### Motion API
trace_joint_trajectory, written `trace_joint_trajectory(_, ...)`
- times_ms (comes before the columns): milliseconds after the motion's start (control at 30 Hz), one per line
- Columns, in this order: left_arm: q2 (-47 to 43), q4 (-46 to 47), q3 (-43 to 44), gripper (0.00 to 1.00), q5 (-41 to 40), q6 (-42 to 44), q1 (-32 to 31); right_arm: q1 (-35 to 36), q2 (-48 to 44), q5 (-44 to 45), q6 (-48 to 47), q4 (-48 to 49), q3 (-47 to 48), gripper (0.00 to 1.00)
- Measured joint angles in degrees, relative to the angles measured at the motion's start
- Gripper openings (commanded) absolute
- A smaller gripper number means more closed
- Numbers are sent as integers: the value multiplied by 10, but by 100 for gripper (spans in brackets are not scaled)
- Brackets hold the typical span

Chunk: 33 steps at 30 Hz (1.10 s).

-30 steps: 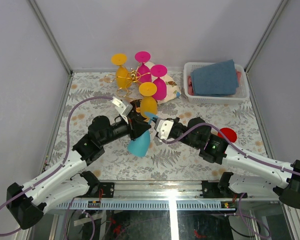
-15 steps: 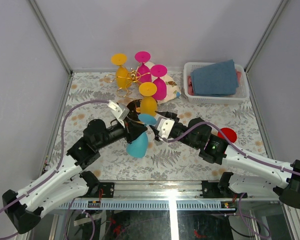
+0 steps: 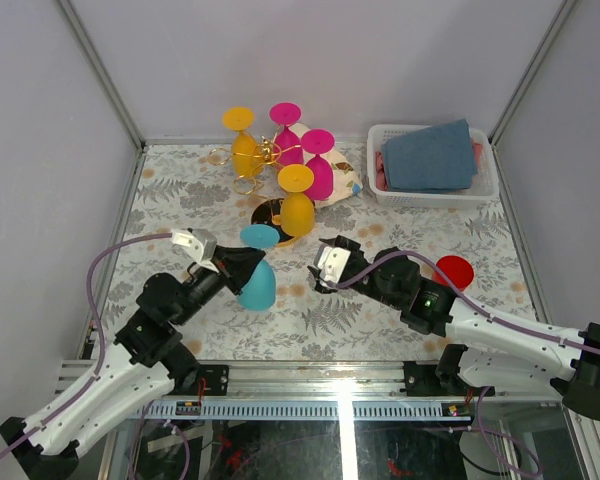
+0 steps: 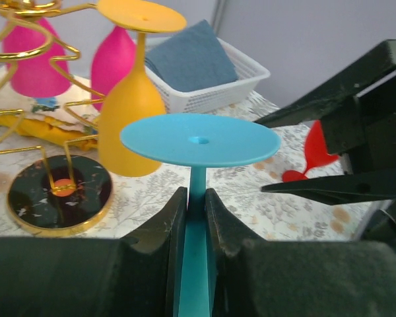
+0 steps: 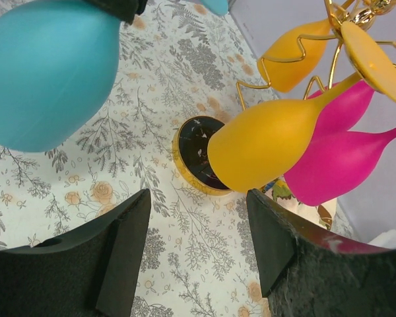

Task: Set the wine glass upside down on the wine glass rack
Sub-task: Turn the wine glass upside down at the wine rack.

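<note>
**Overhead and wrist views: transport step.** The left end effector [image 4: 197, 201] is clamped on the stem of the blue wine glass [image 3: 258, 286]. The glass is held above the bench [image 3: 180, 190], left of centre in the overhead view. It is already inverted, foot disc up and bowl down, and slightly tilted.

The right end effector [image 3: 320, 265] has its fingers spread and empty. It sits just beside the glass, toward frame centre, and touches nothing.

The rack [image 3: 270, 152] stands at upper centre, and its round black base [image 3: 268, 213] lies just above the carried glass in the frame. 2 yellow glasses [image 3: 298, 205] and 2 pink glasses [image 3: 320, 170] hang from it, feet up. A red glass [image 3: 454, 270] rests on the bench right of centre.

**Judged step:** the inverted glass is in 1 arm's grip and ready to travel to the rack; it is not yet hung.

**Judged next move:**
1. Raise the glass to the height of a loop arm [image 3: 245, 185] that looks free at the rack's lower left.
2. Slide the stem into the loop so the foot rests on the wire, clear of the nearer yellow glass.
3. Let go.
</note>
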Motion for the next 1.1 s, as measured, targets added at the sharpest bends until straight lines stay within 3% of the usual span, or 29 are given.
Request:
trace_joint_trajectory(367,-17,121,-71,0,-137,74,4,0,0,-2,8,-42,0,67)
trace_joint_trajectory(667,35,250,-80,0,-160,129,57,0,-22,-17,33,-92,0,67)
trace_joint_trajectory(833,71,318,-81,0,-117,120,139,0,-40,-18,45,-106,0,67)
trace_joint_trajectory(1100,133,416,-80,0,25,72,285,0,-47,-29,54,-143,0,67)
